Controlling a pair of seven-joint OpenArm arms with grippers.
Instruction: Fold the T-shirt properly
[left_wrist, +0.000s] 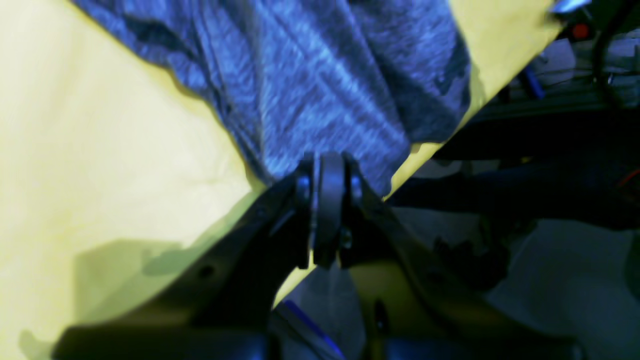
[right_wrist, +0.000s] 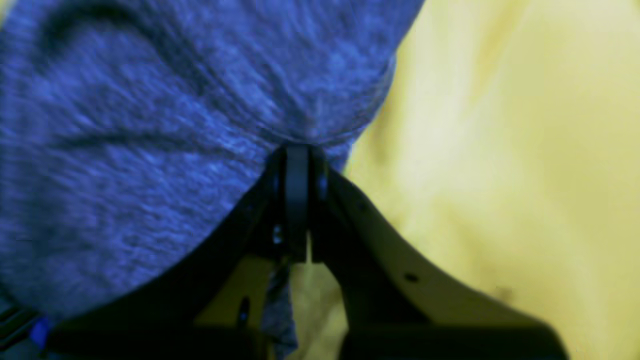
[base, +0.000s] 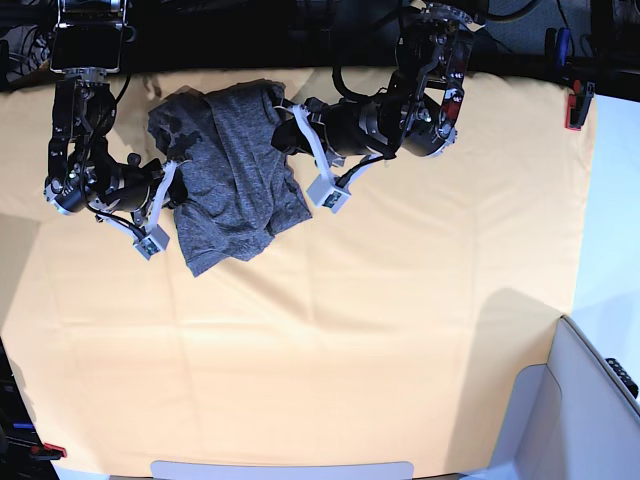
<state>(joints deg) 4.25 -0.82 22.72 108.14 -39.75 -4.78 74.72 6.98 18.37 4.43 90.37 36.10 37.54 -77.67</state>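
Observation:
The dark heather-grey T-shirt (base: 230, 170) lies bunched and wrinkled at the back left of the yellow-orange table cloth (base: 350, 350). My left gripper (base: 285, 128) is at its right edge, and my right gripper (base: 172, 190) is at its left edge. In the left wrist view the left gripper (left_wrist: 327, 165) is shut on a pinch of the T-shirt (left_wrist: 320, 75), with folds fanning out from the jaws. In the right wrist view the right gripper (right_wrist: 298, 150) is shut on the T-shirt (right_wrist: 150, 125) hem, and a scrap of fabric hangs behind the jaws.
The table cloth (left_wrist: 100, 150) ends close to the left gripper, with dark frame and cables beyond the edge. A red clamp (base: 577, 108) sits on the right edge and another (base: 50, 452) at the front left. A pale grey bin wall (base: 590, 400) stands at the front right.

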